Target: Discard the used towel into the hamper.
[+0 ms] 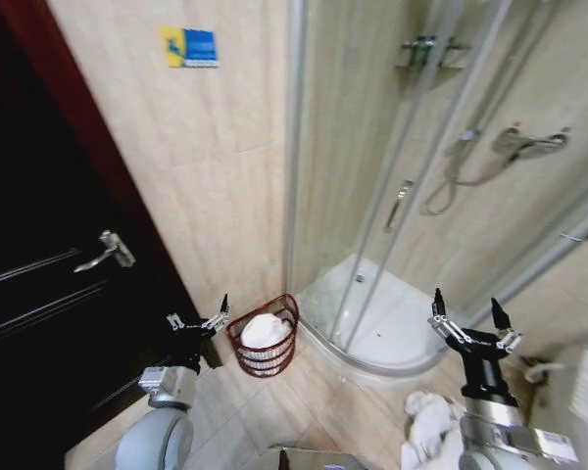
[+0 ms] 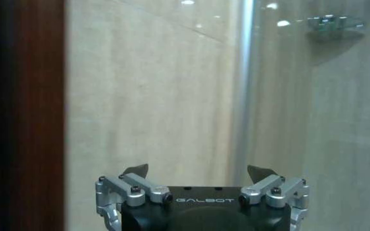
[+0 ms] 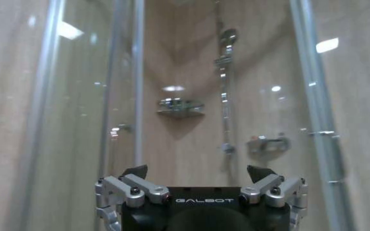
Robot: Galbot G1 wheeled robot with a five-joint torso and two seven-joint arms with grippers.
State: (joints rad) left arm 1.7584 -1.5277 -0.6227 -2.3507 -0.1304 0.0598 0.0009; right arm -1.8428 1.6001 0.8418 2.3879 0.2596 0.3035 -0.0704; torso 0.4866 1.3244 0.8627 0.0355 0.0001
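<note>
Your left gripper (image 1: 198, 319) hung spread open and empty | hamper (image 1: 265, 364) just right of it by the shower glass (white towel (image 1: 266, 330) already inside), nearer this arm | your right gripper (image 1: 469, 321) open, empty, well apart.

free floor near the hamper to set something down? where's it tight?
Bare tile in front of the hamper, running toward the white towel heap by the right gripper. Tight: the hamper sits between door, wall and shower tray, left gripper beside its rim, the hamper already holding a towel.
</note>
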